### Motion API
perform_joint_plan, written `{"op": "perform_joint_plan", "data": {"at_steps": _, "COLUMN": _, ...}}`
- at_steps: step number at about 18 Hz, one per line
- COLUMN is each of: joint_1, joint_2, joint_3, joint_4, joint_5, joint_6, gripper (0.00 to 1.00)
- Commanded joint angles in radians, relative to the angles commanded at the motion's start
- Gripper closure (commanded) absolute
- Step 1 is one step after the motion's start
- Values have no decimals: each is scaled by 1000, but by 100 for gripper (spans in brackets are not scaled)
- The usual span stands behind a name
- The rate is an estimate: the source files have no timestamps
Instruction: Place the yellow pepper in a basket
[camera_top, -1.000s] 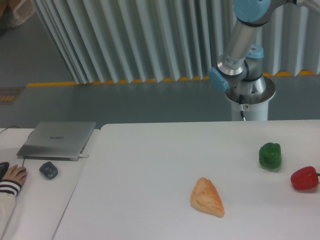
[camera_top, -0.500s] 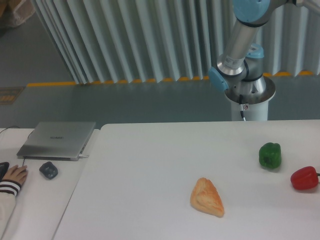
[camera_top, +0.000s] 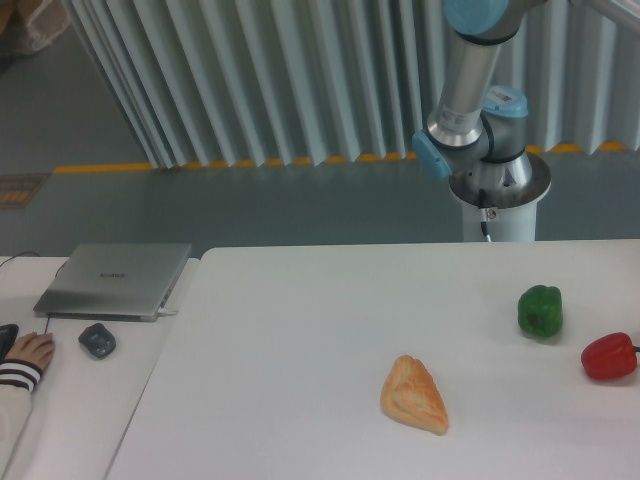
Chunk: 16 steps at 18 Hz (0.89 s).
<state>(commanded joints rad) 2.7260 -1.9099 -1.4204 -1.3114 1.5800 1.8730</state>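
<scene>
Since the earlier frame the arm (camera_top: 462, 95) has swung slightly left at its upper link; everything on the worktop (camera_top: 300, 330) lies as before. Neither the claw nor the yellow pepper is in view, nor any basket, so the claw's state cannot be reported. Present on the worktop: pastry (camera_top: 414, 394), green pepper (camera_top: 540, 310) and red pepper (camera_top: 609, 356) near the right edge; laptop (camera_top: 113, 279), mouse (camera_top: 97, 340) and a person's hand (camera_top: 28, 352) lie left.
</scene>
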Motion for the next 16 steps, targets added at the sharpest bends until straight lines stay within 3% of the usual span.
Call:
{"op": "perform_joint_plan", "data": {"at_steps": 3, "joint_1": -28, "joint_2": 24, "joint_3": -12, "joint_4": -48, "joint_5": -6, "joint_6": -11, "gripper": 0}}
{"op": "perform_joint_plan", "data": {"at_steps": 11, "joint_1": -89, "joint_2": 58, "joint_3": -61, "joint_4": -65, "joint_5": -8, "joint_6": -95, "gripper": 0}}
{"op": "perform_joint_plan", "data": {"at_steps": 13, "joint_1": -113, "joint_2": 94, "joint_3": -84, "joint_4": -97, "joint_5": -8, "joint_6": -104, "gripper": 0}}
{"op": "perform_joint_plan", "data": {"at_steps": 16, "joint_1": -150, "joint_2": 103, "joint_3": -95, "joint_4": -140, "joint_5": -8, "joint_6": -159, "gripper": 0}}
